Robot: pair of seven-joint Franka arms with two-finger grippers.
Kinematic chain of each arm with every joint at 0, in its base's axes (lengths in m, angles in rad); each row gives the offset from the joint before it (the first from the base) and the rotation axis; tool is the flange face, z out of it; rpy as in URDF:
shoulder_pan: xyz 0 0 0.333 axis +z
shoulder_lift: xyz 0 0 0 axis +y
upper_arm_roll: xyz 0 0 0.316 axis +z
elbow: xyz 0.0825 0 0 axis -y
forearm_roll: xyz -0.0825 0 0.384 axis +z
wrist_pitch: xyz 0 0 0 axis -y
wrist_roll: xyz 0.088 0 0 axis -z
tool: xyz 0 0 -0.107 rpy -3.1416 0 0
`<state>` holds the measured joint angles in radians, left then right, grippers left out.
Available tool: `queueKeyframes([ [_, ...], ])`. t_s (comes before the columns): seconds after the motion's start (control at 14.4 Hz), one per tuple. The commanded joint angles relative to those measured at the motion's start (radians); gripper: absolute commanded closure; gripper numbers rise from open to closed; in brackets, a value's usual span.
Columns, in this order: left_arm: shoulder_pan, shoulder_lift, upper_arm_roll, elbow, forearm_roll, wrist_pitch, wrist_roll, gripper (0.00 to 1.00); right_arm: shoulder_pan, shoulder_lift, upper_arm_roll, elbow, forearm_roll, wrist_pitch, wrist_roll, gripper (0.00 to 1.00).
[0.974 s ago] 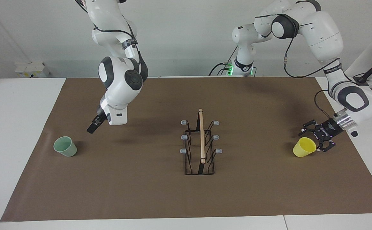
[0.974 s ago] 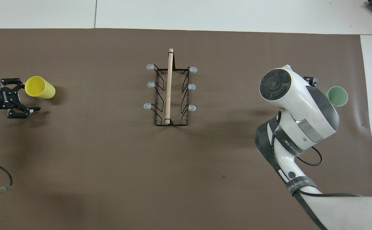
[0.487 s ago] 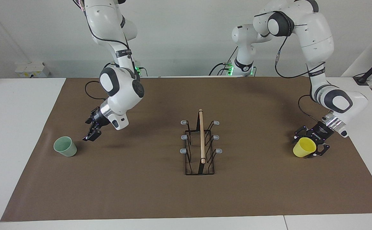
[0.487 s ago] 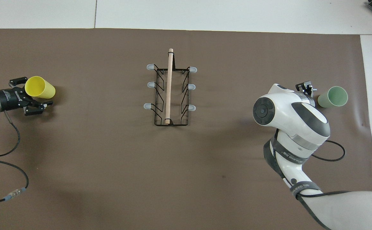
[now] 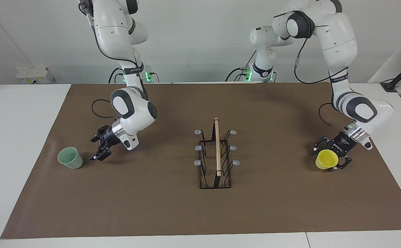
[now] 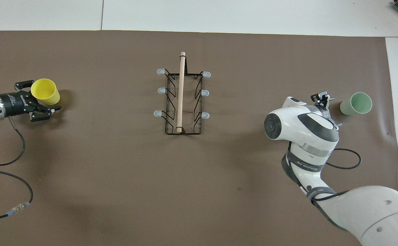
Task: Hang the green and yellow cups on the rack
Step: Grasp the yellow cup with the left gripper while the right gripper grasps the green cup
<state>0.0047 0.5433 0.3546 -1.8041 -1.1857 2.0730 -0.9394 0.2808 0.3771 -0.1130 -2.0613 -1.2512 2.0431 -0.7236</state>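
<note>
We are looking first at the left fingers [image 5: 342, 165]: they are standing on either side of the yellow cup [image 5: 327, 160], low over the table [image 5: 152, 206] toward the left arm's end. We cannot tell whether they are already pressing the cup or only flanking it. The right fingers [image 5: 100, 155] are spread apart and holding nothing. They are hanging low just beside the green cup [image 5: 70, 158], not touching it, toward the right arm's end of the table. The rack [image 5: 217, 148] is standing mid-table between the two cups, well apart from both, and all its pegs [image 5: 198, 147] are bare.

We are judging this to be the pick-up step, with nothing hung yet. The left arm is seeming further along than the right. Next, the left fingers are needing a firm hold on the yellow cup's wall before any lift. The cup is then needing to be turned mouth-down over a free peg. The right fingers are needing to come around the green cup without knocking it over, as it is looking light.

As for writing, we are making out small white lettering on the left wrist and on a black band round the right arm, but we cannot read either. The cups and rack are showing no labels
</note>
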Motion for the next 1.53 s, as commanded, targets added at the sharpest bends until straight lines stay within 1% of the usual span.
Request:
queueKeyframes([
  [0.0, -0.009, -0.037, 0.011, -0.029, -0.017, -0.014, 0.051, 1.0, -0.044, 0.011, 0.006, -0.051, -0.123, 0.054, 0.098, 0.0],
  [0.14, -0.012, -0.037, 0.009, 0.009, -0.015, -0.005, 0.059, 1.0, -0.063, 0.02, 0.004, -0.065, -0.183, 0.094, 0.107, 0.0],
  [0.21, -0.012, -0.037, 0.007, 0.032, -0.011, 0.004, 0.059, 1.0, -0.072, 0.032, 0.006, -0.068, -0.238, 0.095, 0.133, 0.0],
  [0.35, -0.022, -0.039, 0.009, 0.096, 0.0, 0.027, 0.048, 1.0, -0.112, 0.033, 0.006, -0.085, -0.338, 0.118, 0.165, 0.0],
  [0.63, -0.029, -0.055, 0.004, 0.153, 0.021, -0.004, 0.048, 1.0, -0.183, 0.042, 0.006, -0.083, -0.5, 0.175, 0.184, 0.0],
  [0.77, -0.049, -0.078, 0.006, 0.166, 0.028, 0.019, 0.053, 1.0, -0.204, 0.046, 0.006, -0.083, -0.543, 0.198, 0.204, 0.0],
  [0.84, -0.066, -0.086, 0.007, 0.17, 0.07, 0.019, 0.053, 1.0, -0.213, 0.046, 0.006, -0.082, -0.565, 0.2, 0.204, 0.0],
  [0.9, -0.071, -0.104, 0.0, 0.178, 0.137, 0.021, 0.057, 1.0, -0.222, 0.048, 0.006, -0.08, -0.582, 0.206, 0.205, 0.0],
  [0.97, -0.077, -0.115, -0.02, 0.18, 0.187, 0.035, 0.054, 1.0, -0.227, 0.048, 0.006, -0.074, -0.589, 0.221, 0.205, 0.0],
  [1.11, -0.091, -0.156, -0.042, 0.18, 0.241, 0.071, 0.044, 1.0, -0.233, 0.048, 0.006, -0.063, -0.591, 0.229, 0.204, 0.0],
  [1.25, -0.1, -0.193, -0.049, 0.166, 0.256, 0.075, 0.051, 1.0, -0.235, 0.049, 0.006, -0.065, -0.593, 0.23, 0.204, 0.0],
  [1.32, -0.107, -0.209, -0.051, 0.164, 0.286, 0.079, 0.05, 1.0, -0.235, 0.049, 0.006, -0.065, -0.596, 0.238, 0.204, 0.14],
  [1.39, -0.114, -0.212, -0.06, 0.173, 0.351, 0.082, 0.039, 1.0, -0.236, 0.054, 0.006, -0.065, -0.6, 0.239, 0.204, 0.36],
  [1.46, -0.115, -0.22, -0.086, 0.174, 0.415, 0.093, 0.036, 1.0, -0.244, 0.059, 0.006, -0.065, -0.602, 0.241, 0.205, 0.52],
])
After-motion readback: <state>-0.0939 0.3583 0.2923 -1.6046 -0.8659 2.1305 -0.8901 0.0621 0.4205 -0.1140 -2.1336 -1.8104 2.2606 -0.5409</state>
